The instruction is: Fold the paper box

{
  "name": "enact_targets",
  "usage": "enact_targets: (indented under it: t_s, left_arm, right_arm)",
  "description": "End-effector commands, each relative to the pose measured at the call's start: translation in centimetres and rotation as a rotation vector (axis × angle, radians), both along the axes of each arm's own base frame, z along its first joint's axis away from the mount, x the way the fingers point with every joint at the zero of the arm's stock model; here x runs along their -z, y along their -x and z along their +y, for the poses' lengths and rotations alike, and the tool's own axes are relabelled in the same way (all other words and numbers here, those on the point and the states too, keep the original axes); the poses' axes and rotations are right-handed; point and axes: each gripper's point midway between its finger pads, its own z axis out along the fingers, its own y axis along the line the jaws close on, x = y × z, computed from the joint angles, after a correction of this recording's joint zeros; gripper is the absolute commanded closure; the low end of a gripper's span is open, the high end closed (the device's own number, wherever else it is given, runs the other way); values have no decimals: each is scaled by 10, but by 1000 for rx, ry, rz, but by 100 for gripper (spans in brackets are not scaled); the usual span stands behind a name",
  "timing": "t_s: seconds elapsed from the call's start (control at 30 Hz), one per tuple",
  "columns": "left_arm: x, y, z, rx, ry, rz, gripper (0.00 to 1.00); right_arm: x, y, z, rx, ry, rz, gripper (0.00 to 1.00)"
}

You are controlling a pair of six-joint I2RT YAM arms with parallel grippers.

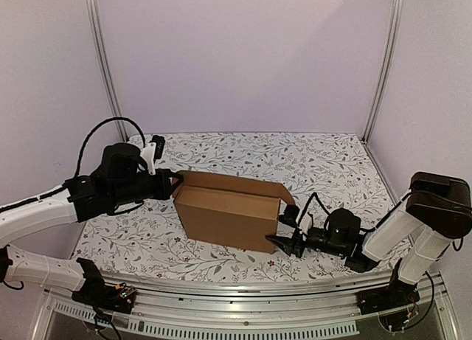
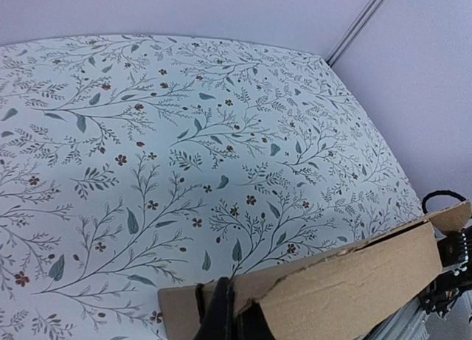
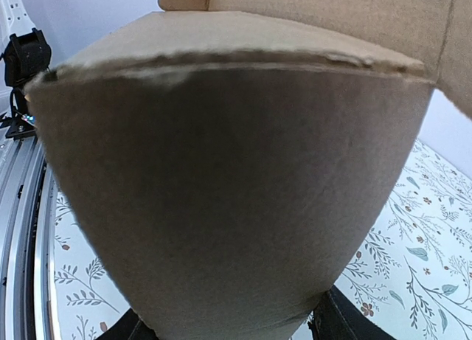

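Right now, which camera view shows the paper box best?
The top external view: the whole paper box shows there, held up above the table. The left wrist view catches only a strip of its cardboard edge at the bottom. In the right wrist view one brown wall fills the picture, too close to read the shape.
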Motion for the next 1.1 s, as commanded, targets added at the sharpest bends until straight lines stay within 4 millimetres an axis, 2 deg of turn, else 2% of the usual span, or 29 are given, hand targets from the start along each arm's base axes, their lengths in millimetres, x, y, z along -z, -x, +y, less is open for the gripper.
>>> enact_targets:
  t_s: [0.0,0.2,0.37,0.63,0.8,1.07]
  left_arm:
    - [76,58,2,142,-187,261,100]
    - [77,57,18,81,-217,235,100]
    - [79,61,20,71,-202,247,90]
    - [59,61,22,69,-182,205,77]
    - [50,63,29,57,-213,210,74]
    - [48,65,47,6,-289,231,72]
  right_arm:
    - [-53,7,15,-56,-166,-128,59]
    - [-53,6,17,-57,-166,-126,58]
    - [-52,5,17,-52,-165,-126,57]
    - [-51,7,19,-54,-161,-122,57]
    - [-50,6,18,-45,-157,-127,56]
    - [-48,5,18,-39,-151,-128,57]
